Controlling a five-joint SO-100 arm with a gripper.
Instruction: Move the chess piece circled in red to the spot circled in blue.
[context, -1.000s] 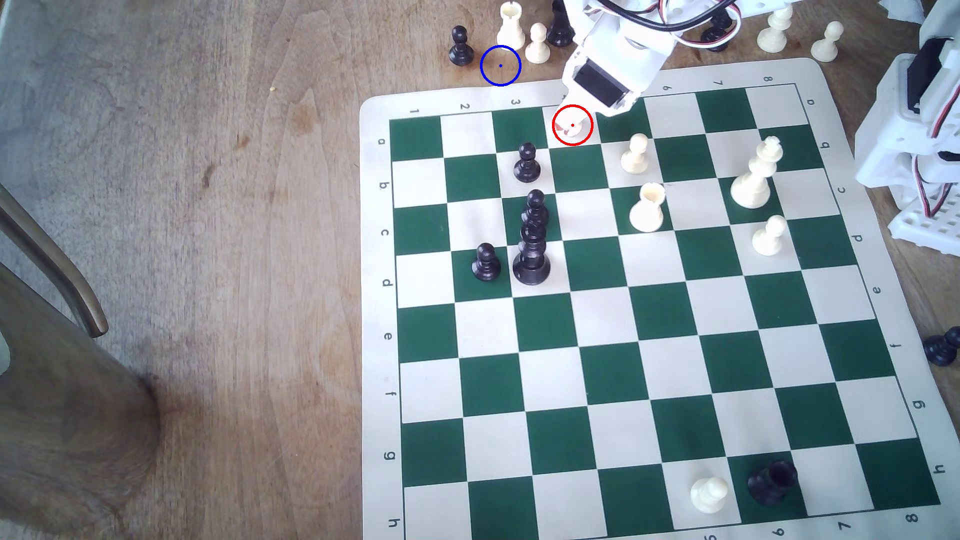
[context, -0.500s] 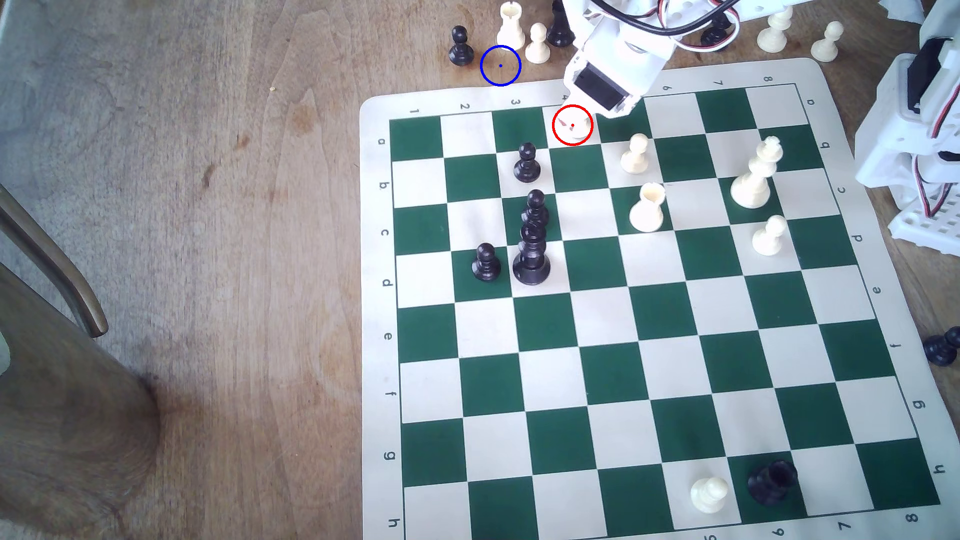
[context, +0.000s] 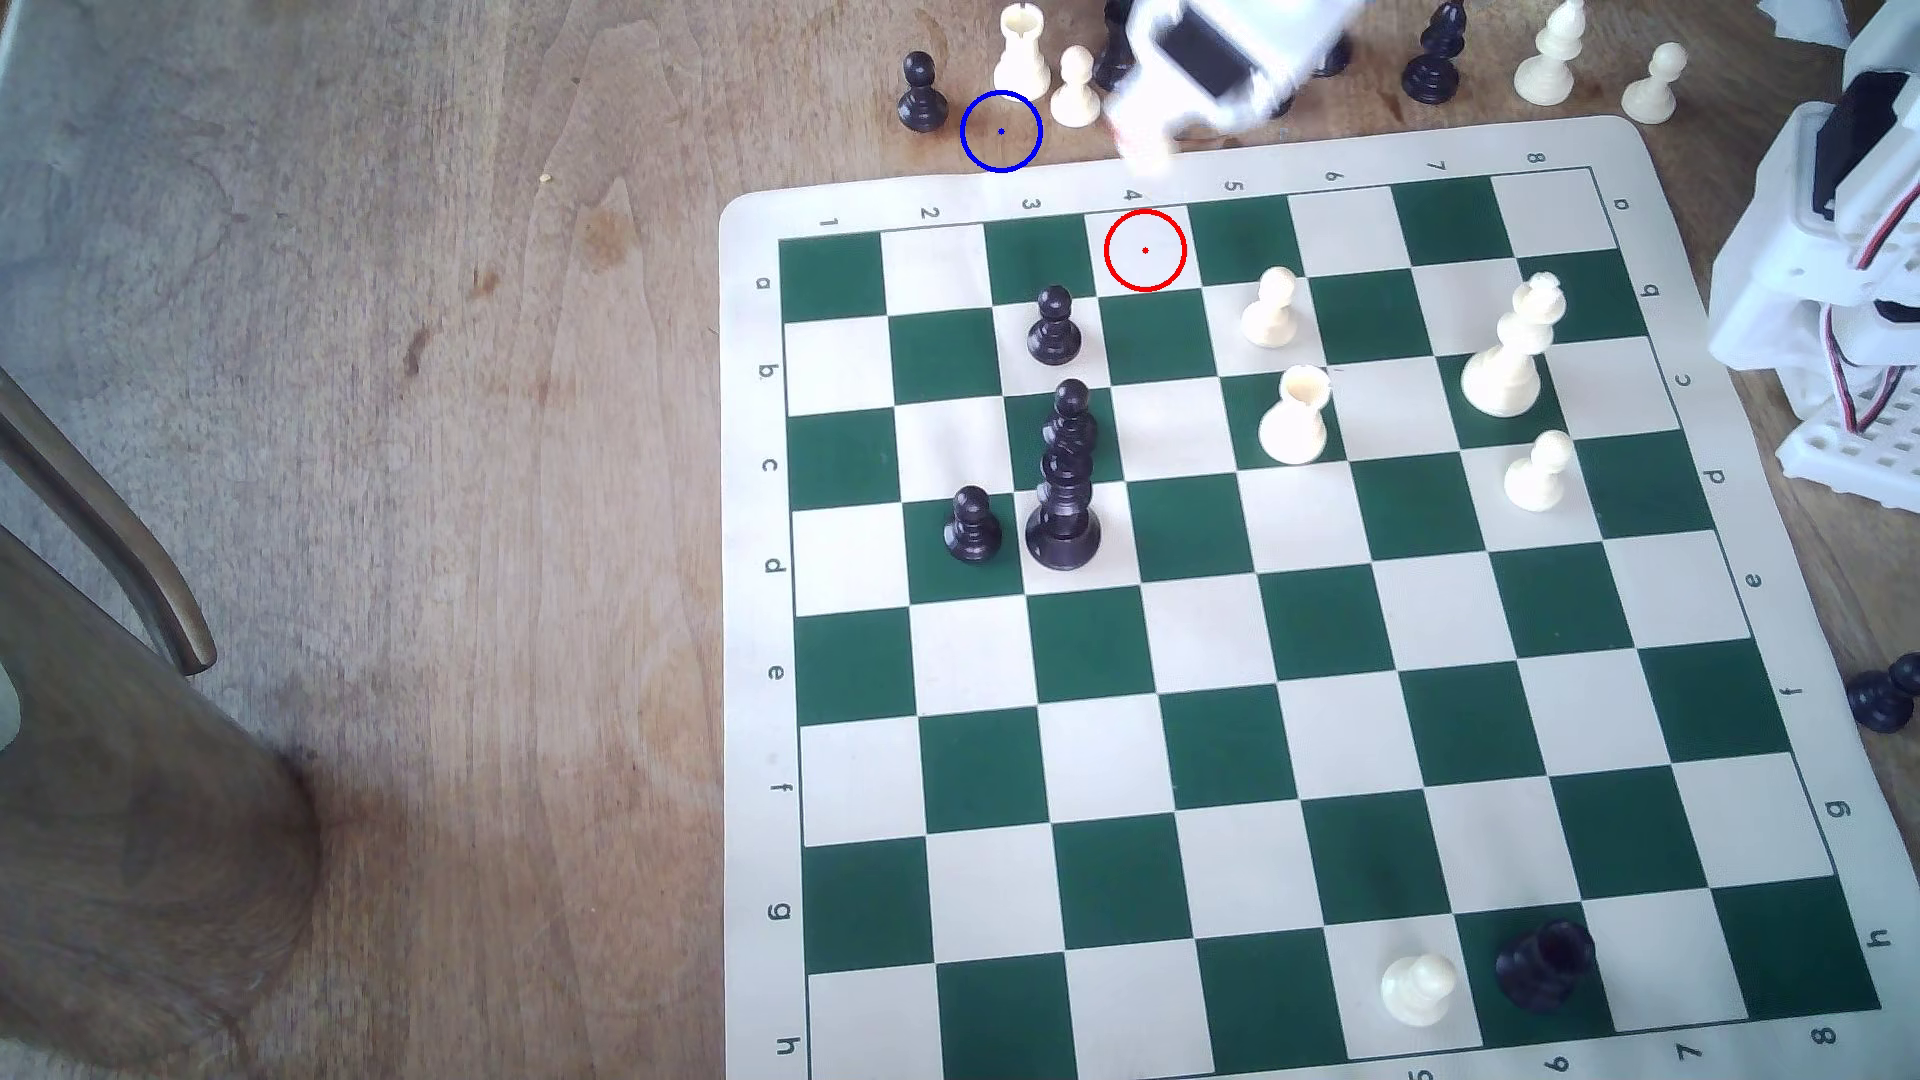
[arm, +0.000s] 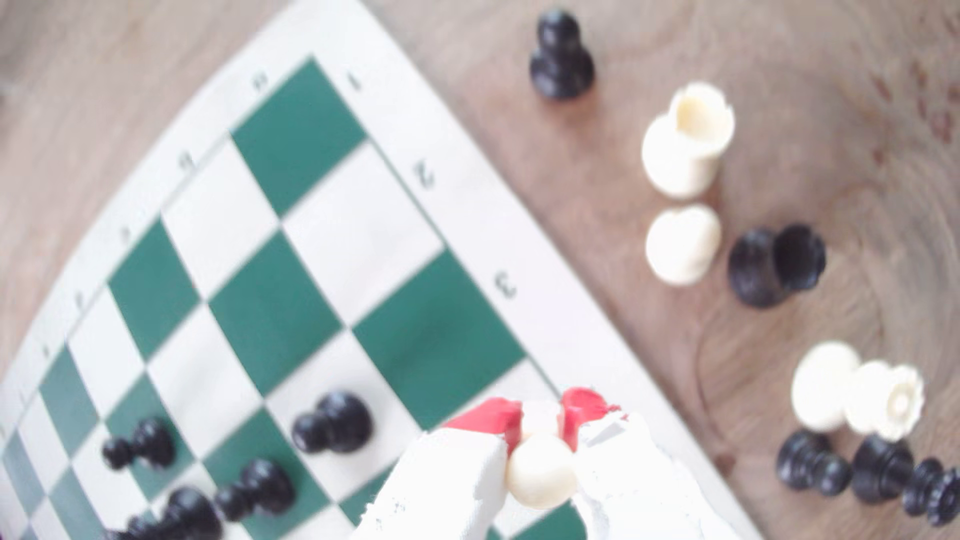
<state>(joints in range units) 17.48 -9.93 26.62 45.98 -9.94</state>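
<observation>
The cream pawn (arm: 542, 470) sits pinched between the red-tipped fingers (arm: 491, 418) of the gripper (arm: 540, 420), its round head showing between them in the wrist view. In the exterior view the gripper (context: 1143, 145) is a white blur over the far border of the chessboard (context: 748, 623), with the pawn lost in that blur. The red circle (context: 1145, 250) on the board ringing a bare pale square lies just on the near side of the gripper. The blue circle (context: 1001, 131) lies off the board on bare wood, to the exterior view's left of the gripper, with a black pawn (context: 921, 91), a cream rook (context: 1021, 50) and another cream pawn (context: 1075, 87) close around it.
</observation>
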